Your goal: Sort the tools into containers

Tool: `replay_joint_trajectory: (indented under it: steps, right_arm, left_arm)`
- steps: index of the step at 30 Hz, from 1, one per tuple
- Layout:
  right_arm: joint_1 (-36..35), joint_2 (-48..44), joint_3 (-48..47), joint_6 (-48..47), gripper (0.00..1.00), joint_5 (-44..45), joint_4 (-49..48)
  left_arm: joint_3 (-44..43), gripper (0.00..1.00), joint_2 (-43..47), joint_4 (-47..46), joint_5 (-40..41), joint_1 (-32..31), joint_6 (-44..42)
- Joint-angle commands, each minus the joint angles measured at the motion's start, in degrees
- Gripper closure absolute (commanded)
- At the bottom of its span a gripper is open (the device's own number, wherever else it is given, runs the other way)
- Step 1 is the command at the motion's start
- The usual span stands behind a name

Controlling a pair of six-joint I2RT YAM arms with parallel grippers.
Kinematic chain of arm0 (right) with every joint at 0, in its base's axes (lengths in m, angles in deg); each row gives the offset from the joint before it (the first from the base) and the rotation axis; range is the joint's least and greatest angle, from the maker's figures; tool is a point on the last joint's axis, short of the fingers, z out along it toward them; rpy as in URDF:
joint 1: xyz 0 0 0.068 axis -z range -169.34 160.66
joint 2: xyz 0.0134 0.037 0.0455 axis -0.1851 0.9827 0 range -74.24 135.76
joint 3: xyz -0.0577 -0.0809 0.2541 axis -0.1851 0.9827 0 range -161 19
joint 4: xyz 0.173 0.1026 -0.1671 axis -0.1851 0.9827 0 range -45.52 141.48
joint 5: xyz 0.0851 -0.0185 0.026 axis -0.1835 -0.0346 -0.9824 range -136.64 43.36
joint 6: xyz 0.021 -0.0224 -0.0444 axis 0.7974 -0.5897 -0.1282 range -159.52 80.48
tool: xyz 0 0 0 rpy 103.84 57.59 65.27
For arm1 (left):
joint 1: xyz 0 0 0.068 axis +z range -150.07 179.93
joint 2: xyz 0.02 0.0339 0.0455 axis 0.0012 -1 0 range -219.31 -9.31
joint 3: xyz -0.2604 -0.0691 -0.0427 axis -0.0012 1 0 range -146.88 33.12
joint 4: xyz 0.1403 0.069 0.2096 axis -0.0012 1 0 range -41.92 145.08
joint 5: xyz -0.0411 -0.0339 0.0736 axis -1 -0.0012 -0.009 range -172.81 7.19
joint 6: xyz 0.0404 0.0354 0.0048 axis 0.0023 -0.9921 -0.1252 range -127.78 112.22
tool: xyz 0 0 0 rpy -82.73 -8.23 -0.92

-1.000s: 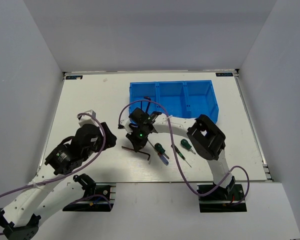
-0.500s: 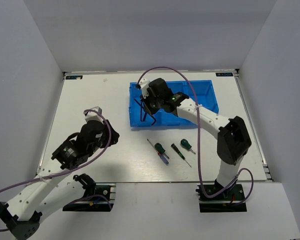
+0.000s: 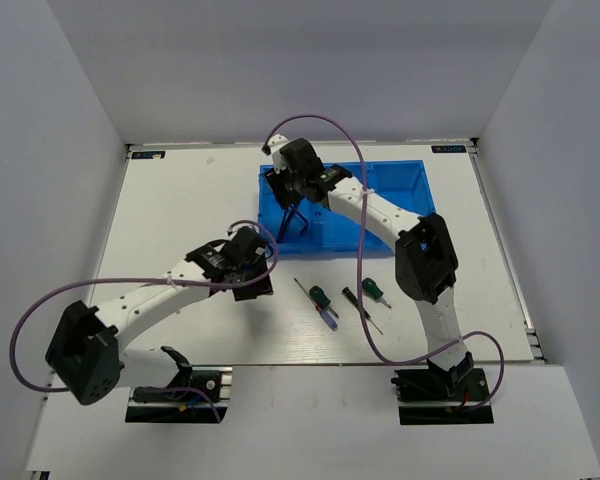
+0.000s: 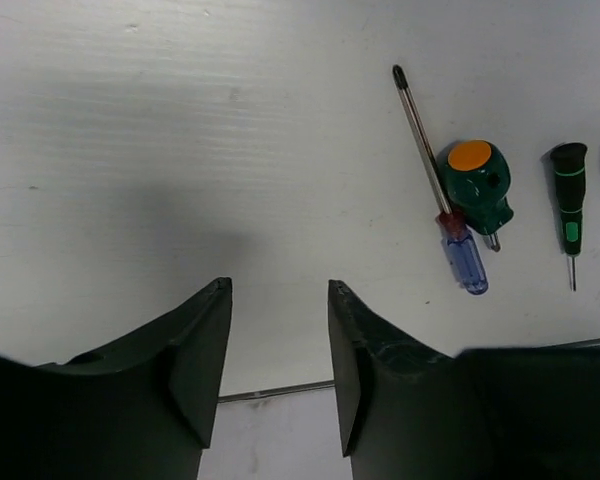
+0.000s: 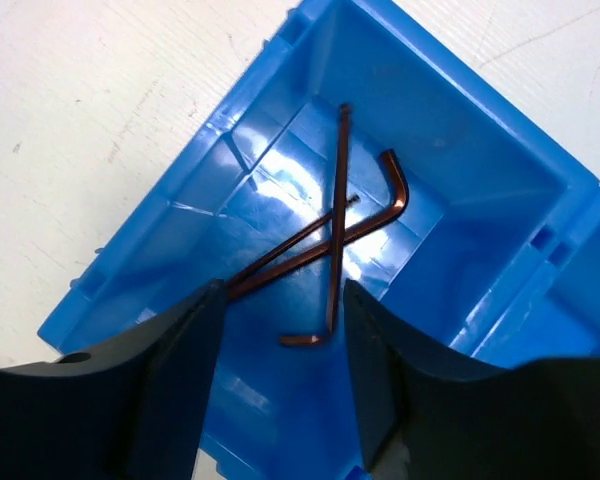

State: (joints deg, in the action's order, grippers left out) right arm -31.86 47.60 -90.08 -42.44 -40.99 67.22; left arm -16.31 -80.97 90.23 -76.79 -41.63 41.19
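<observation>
My right gripper (image 5: 280, 290) hangs open over the left compartment of the blue tray of containers (image 3: 405, 205), whose wall (image 5: 140, 260) shows in the right wrist view. Three dark hex keys (image 5: 335, 235) lie crossed on that compartment's floor, free of the fingers. My left gripper (image 4: 278, 290) is open and empty, low over bare table, left of the screwdrivers. Ahead of it lie a blue-handled screwdriver (image 4: 465, 262), a stubby green one with an orange cap (image 4: 475, 185) and a thin dark one (image 4: 570, 205). From above, the left gripper (image 3: 255, 283) sits left of these tools (image 3: 320, 297).
A second green-handled screwdriver (image 3: 373, 290) lies right of the thin dark one. The tray's middle and right compartments hold nothing I can see. The table's front edge (image 4: 280, 392) runs well away from my left fingers.
The right gripper carried a hex key from the table to the tray's left compartment and opened, dropping it there. The left arm reached right, toward the screwdrivers.
</observation>
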Motion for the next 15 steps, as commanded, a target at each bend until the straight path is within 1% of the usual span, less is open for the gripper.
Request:
replay_joint_trajectory:
  steps: [1, 2, 3, 4, 5, 6, 7, 8, 9, 10, 11, 12, 13, 14, 15]
  right_arm:
    - [1.1, -4.7, -1.2, 2.5, 0.47, 1.5, 0.5]
    - [1.8, -5.6, 0.2, 2.5, 0.51, 1.6, 1.2]
    - [3.0, -8.0, 1.3, 4.2, 0.58, 1.3, 1.8]
    - [3.7, -11.0, 5.2, 5.5, 0.79, 0.8, 2.3]
    - [5.3, -14.2, 6.8, 5.6, 0.89, -4.9, 3.7]
    - [7.1, -15.9, 8.8, 5.7, 0.96, -8.7, 5.1]
    - [8.1, -17.4, 10.5, 5.3, 1.0, -12.3, 5.7]
    - [9.7, -22.8, 18.1, 1.6, 1.0, -22.2, 6.4]
    - [11.2, -24.4, 21.0, 0.3, 1.0, -25.2, 7.6]
    - [11.8, -26.0, 26.1, -4.9, 1.0, -30.6, 8.6]
    - [11.9, -30.5, 30.8, -6.7, 1.0, -34.0, 9.5]
    - [11.9, -32.2, 35.5, -8.8, 0.97, -35.4, 10.4]
    - [11.8, -35.0, 38.0, -11.6, 0.91, -36.9, 10.2]
    - [11.7, -37.3, 42.5, -12.1, 0.84, -37.5, 9.7]
    - [10.4, -39.1, 46.5, -12.4, 0.69, -37.6, 9.0]
  left_arm:
    - [-2.6, 0.46, -3.6, -3.3, -3.3, -2.0, 4.5]
    - [-3.2, 0.46, -3.7, -3.3, -4.0, -2.0, 4.6]
    - [-3.2, 0.46, -5.8, -6.1, -4.6, -2.6, 5.1]
    - [-4.7, 0.47, -7.0, -7.4, -5.7, -2.6, 5.1]
    - [-5.6, 0.55, -8.6, -8.3, -6.2, -3.5, 5.1]
    - [-6.6, 0.62, -10.2, -8.9, -6.2, -4.0, 5.1]
    - [-8.8, 0.71, -11.7, -8.9, -6.2, -5.0, 5.1]
    - [-9.5, 0.82, -14.5, -9.5, -6.2, -5.5, 5.1]
    - [-9.5, 0.87, -15.6, -9.5, -6.2, -5.5, 5.1]
    - [-10.2, 0.91, -16.3, -10.1, -6.2, -6.2, 5.1]
    - [-10.2, 0.92, -16.8, -10.1, -5.5, -6.2, 6.2]
    - [-10.2, 0.92, -16.8, -10.1, -4.6, -6.9, 6.9]
    - [-10.2, 0.92, -16.8, -8.7, -2.8, -6.9, 7.6]
    - [-9.5, 0.87, -16.1, -7.6, -1.7, -6.9, 9.4]
    - [-9.5, 0.68, -14.1, -6.8, -0.6, -6.9, 10.1]
